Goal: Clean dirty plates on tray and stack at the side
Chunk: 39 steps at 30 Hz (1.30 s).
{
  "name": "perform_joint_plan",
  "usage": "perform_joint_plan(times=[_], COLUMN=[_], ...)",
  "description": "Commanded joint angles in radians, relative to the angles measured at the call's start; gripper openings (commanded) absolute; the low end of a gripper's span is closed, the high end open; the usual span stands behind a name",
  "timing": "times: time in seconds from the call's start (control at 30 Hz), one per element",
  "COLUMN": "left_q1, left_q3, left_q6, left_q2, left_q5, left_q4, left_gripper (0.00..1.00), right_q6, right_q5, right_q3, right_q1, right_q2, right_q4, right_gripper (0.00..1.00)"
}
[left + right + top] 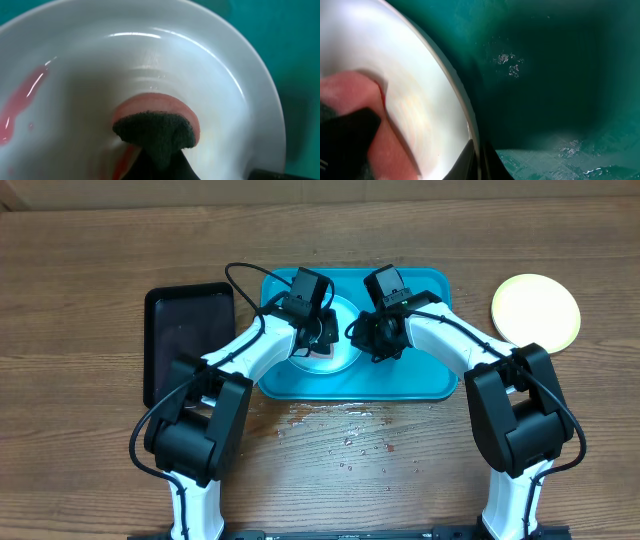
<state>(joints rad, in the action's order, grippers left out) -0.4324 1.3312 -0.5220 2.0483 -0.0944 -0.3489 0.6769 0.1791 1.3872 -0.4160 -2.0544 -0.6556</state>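
Note:
A white plate (341,358) lies in the turquoise tray (425,380), left of its middle. My left gripper (318,332) is shut on a pink sponge (157,125) with a dark scouring face, pressed into the plate's bowl (210,75). A red smear (22,100) streaks the plate's left side. My right gripper (362,335) is shut on the plate's right rim (467,115), one finger inside and one outside, seen in the right wrist view (479,162). A yellow-green rimmed plate (535,310) sits on the table, right of the tray.
A black tray (188,340) lies left of the turquoise tray. Water drops and small red specks (345,428) are spread on the wooden table in front of the tray. Both arms reach in from the near edge.

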Motion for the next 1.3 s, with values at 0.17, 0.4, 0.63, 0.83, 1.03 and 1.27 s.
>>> perform_joint_plan(times=[0.17,0.4,0.63,0.83,1.03,1.27], left_q1=[0.000,0.008,0.054,0.069,0.031,-0.023], left_q3=[0.022,0.032,0.079,0.114,0.121,0.121], left_q6=[-0.019,-0.026,-0.013,0.022,0.064,0.080], left_q2=[0.062,0.072,0.072,0.072,0.072,0.076], left_q5=[-0.003,0.087,0.180,0.172,0.058,0.036], left_q4=[0.067,0.014,-0.193,-0.259,-0.230,-0.156], left_gripper=[0.04,0.04,0.04,0.04,0.04,0.04], right_q6=[-0.008,-0.018,-0.018,-0.019,-0.019,-0.019], right_q5=[0.010,0.010,0.009,0.005,0.006,0.006], right_q3=[-0.005,-0.005,-0.005,-0.005,-0.005,-0.005], right_q1=[-0.004,-0.004,-0.004,-0.004,-0.004,-0.004], right_q2=[-0.016,-0.016,-0.016,-0.016,-0.016,-0.016], right_q4=[-0.006,-0.013,-0.026,-0.031,-0.030,-0.030], right_gripper=[0.04,0.04,0.04,0.04,0.04,0.04])
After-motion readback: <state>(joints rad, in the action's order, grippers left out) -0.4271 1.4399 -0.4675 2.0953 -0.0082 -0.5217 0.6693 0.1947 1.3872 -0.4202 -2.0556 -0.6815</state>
